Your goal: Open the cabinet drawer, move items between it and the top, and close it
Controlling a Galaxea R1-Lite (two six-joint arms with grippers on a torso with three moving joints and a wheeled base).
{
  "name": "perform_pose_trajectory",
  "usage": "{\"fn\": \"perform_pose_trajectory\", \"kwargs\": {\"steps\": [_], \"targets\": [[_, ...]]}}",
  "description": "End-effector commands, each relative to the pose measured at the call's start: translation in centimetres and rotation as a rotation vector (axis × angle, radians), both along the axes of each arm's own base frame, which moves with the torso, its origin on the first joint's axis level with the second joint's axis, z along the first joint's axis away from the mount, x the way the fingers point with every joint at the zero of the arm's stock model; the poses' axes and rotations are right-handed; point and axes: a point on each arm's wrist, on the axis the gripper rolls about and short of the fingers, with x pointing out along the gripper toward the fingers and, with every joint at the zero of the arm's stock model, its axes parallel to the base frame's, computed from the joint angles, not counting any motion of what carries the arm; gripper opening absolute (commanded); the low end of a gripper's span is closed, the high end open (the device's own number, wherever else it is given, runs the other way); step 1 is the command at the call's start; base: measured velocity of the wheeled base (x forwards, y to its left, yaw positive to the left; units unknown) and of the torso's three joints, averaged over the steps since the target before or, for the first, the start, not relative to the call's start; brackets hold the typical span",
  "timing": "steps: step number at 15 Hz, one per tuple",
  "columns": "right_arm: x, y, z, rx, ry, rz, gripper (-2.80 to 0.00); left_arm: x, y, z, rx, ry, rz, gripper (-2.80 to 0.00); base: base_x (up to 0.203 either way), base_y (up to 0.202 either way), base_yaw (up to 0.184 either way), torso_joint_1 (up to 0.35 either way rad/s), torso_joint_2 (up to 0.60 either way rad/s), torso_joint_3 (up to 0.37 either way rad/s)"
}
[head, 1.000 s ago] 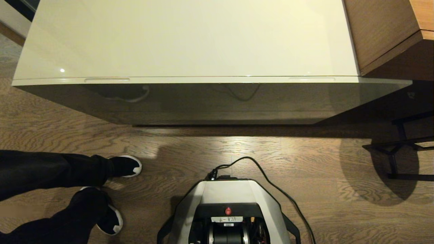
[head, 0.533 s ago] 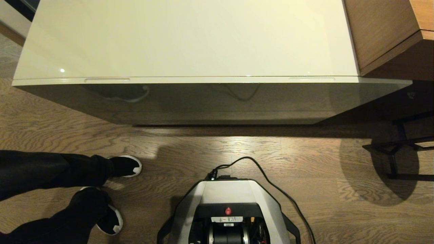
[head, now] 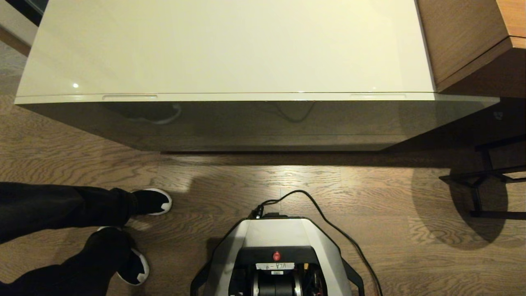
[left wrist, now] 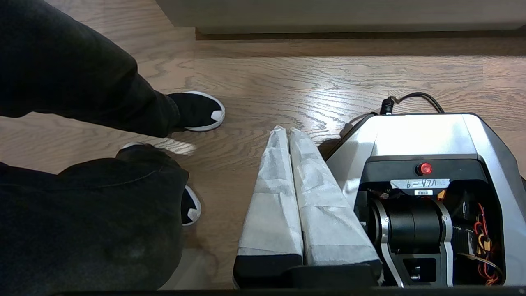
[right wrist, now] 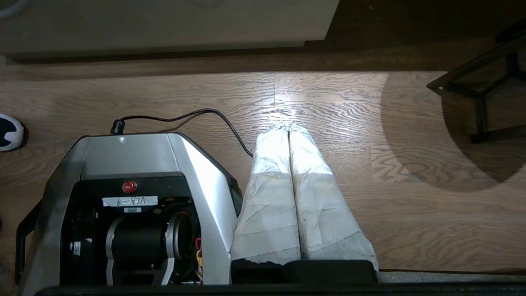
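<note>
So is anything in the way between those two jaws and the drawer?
Nothing visible. Left gripper and right gripper hang shut beside the base, over bare floor before the closed drawer. A person's feet stand off to the left.

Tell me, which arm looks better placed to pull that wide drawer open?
Neither clearly. The left pincer and right pincer both hang shut beside the base, pointing at the floor. The drawer is closed, with one slot on each side; a person's legs crowd the left, so right may be safer.
</note>
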Motion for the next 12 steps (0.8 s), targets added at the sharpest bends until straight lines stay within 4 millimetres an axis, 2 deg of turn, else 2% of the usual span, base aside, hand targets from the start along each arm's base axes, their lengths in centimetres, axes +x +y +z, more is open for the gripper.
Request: {"fn": "perform_pose_trajectory", "kwargs": {"steps": [1, 12], "targets": [[0.02, 0.0, -0.04, 0.001, 0.002, 0.001, -2.8, 0.01, 0.0, 0.0, 0.0, 0.001, 0.0, -2.8, 0.0, 0.0, 0.0, 0.0, 0.0, 0.0], [0.02, 0.0, -0.04, 0.001, 0.002, 0.001, -2.8, 0.01, 0.0, 0.0, 0.0, 0.001, 0.0, -2.8, 0.0, 0.0, 0.0, 0.0, 0.0, 0.0]]}}
